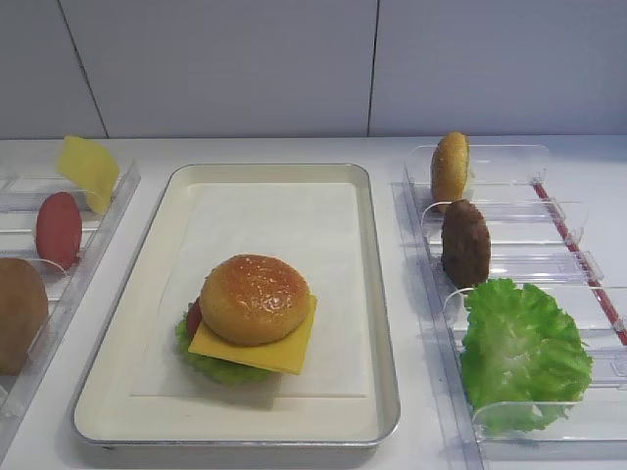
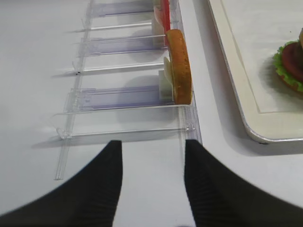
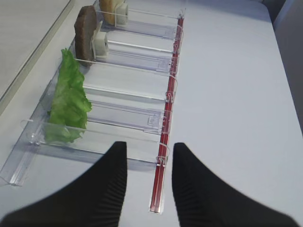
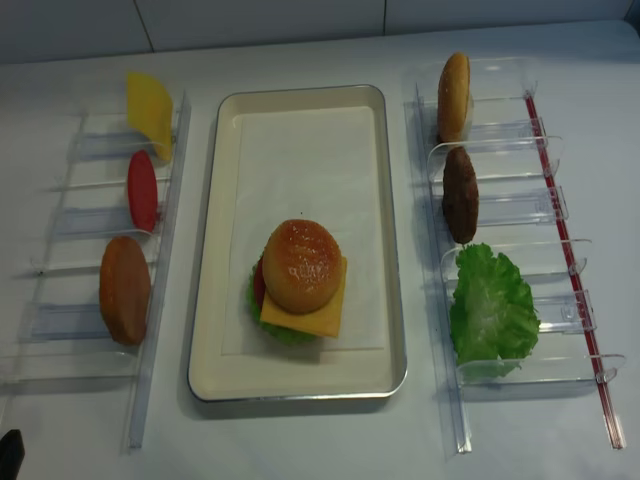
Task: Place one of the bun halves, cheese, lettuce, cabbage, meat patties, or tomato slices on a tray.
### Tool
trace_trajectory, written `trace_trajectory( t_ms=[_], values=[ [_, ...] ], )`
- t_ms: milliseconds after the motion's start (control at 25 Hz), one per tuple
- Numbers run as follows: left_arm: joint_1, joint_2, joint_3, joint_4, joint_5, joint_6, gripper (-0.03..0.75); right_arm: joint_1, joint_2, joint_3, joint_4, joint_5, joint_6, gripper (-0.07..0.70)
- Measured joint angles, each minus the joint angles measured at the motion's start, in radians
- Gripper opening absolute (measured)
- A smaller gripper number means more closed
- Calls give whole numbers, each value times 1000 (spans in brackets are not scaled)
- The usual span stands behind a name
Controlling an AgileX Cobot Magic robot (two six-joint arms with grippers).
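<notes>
On the tray (image 1: pixel 384 323) stands a stack: a seeded bun half (image 1: pixel 255 297) over cheese (image 1: pixel 286 350), a tomato slice (image 1: pixel 194 315) and lettuce (image 1: pixel 210 368). The right rack holds an upright bun half (image 1: pixel 450 168), a meat patty (image 1: pixel 465 243) and a lettuce leaf (image 1: pixel 519 352). The left rack holds cheese (image 1: pixel 88 168), a tomato slice (image 1: pixel 59 228) and a bun half (image 1: pixel 18 311). My right gripper (image 3: pixel 149 151) hangs open and empty over the right rack's near end. My left gripper (image 2: pixel 151 146) is open and empty before the left rack. No cabbage is in view.
Clear slotted racks (image 4: pixel 520 215) (image 4: pixel 80 225) flank the tray on the white table. A red strip (image 3: pixel 165 142) runs along the right rack's outer edge. A pale wall stands behind the table.
</notes>
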Motion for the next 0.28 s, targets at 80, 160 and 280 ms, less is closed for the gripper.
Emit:
trace_trajectory(
  t_ms=[80,160,280],
  values=[
    [0,0,0,0,0,0,326,0,0,0,0,0,0,286],
    [0,0,0,0,0,0,326,0,0,0,0,0,0,286],
    [0,0,0,0,0,0,326,0,0,0,0,0,0,286]
  ],
)
